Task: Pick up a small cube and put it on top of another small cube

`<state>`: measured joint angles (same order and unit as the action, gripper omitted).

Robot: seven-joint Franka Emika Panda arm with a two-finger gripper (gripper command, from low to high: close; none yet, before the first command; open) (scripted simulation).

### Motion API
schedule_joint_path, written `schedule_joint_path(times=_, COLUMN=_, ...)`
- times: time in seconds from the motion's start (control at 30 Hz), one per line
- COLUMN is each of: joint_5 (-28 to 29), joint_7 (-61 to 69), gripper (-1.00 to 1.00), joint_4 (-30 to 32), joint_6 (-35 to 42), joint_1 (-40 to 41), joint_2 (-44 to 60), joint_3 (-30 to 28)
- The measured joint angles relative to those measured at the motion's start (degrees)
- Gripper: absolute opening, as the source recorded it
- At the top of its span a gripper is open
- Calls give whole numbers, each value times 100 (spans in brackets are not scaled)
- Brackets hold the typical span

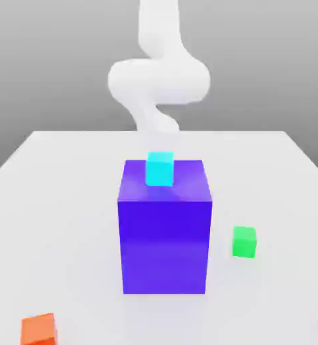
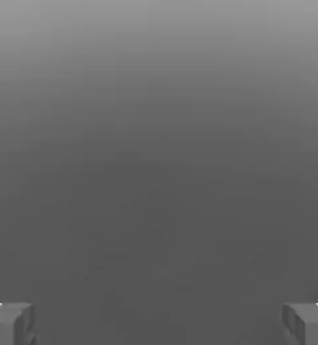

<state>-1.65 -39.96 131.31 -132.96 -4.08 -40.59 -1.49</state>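
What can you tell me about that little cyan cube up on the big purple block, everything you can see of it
The cyan cube is a small, plain block with flat, evenly coloured faces, its top a little lighter than its front. It looks solid and smooth, like matte plastic. It sits upright and square on the top face of the tall blue-purple block, near the middle of that top towards the back edge. Only the block beneath touches it. The white arm rises behind it, apart from it.
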Motion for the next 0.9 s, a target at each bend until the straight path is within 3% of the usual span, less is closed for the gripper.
schedule_joint_path(times=0.27, joint_5=-602, joint_7=1956, gripper=0, joint_4=-156, joint_6=-370, joint_1=-1159, joint_2=1710, joint_3=-317)
schedule_joint_path(times=0.53, joint_5=-1050, joint_7=3767, gripper=0, joint_4=-308, joint_6=-738, joint_1=-1883, joint_2=3375, joint_3=-172)
schedule_joint_path(times=0.73, joint_5=-959, joint_7=4831, gripper=0, joint_4=-403, joint_6=-1070, joint_1=-2380, joint_2=4578, joint_3=67)
schedule_joint_path(times=0.9, joint_5=-493, joint_7=5450, gripper=0, joint_4=-470, joint_6=-1380, joint_1=-2632, joint_2=5537, joint_3=255)
